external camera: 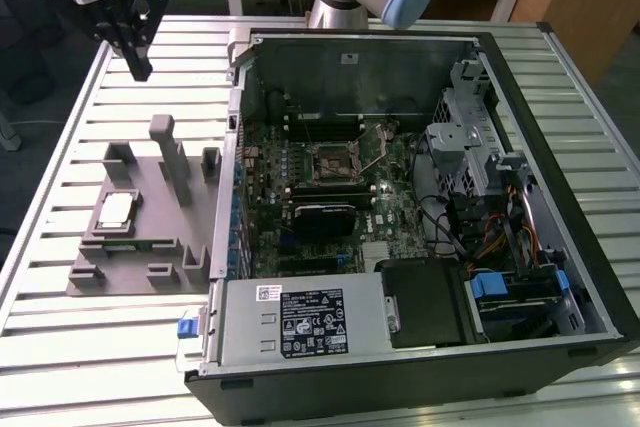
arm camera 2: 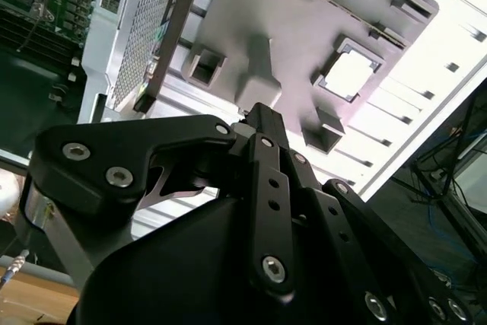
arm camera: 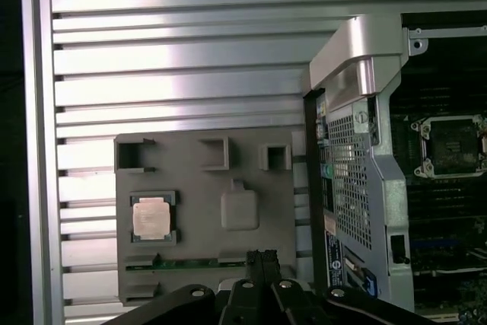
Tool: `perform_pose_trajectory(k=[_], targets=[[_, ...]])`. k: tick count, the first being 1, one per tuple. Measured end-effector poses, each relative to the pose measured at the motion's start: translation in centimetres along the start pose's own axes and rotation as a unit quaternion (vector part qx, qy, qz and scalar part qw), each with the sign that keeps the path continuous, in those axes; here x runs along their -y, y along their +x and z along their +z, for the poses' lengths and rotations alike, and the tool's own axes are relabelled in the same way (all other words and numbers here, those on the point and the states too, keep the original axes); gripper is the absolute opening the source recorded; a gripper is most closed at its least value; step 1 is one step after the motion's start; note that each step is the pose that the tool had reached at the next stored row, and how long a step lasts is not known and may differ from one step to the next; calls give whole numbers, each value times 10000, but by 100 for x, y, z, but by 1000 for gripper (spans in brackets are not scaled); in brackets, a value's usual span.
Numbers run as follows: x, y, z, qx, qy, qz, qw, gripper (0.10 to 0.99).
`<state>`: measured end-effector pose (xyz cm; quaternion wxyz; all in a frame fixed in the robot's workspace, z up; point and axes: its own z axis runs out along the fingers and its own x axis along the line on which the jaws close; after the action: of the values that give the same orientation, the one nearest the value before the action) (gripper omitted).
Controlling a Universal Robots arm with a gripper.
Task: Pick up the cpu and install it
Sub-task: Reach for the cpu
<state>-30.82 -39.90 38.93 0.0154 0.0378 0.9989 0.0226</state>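
The hand (external camera: 141, 67) hangs high above the slatted tabletop (external camera: 100, 347) with its fingers (arm camera: 256, 258) pressed together on nothing. The cpu (external camera: 115, 209) lies well below the hand and apart from it, flat in a square recess of the grey tray (external camera: 150, 252). In the first wrist view, the open computer case (arm camera: 358, 135) with its bare socket (arm camera: 449, 142) stands beyond the tray from the cpu (arm camera: 152, 216)
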Motion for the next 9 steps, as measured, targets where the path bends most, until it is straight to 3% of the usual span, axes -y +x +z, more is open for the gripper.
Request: perform_pose_trajectory(k=[9], targets=[[12,131,48,0,0,0,10000,106]])
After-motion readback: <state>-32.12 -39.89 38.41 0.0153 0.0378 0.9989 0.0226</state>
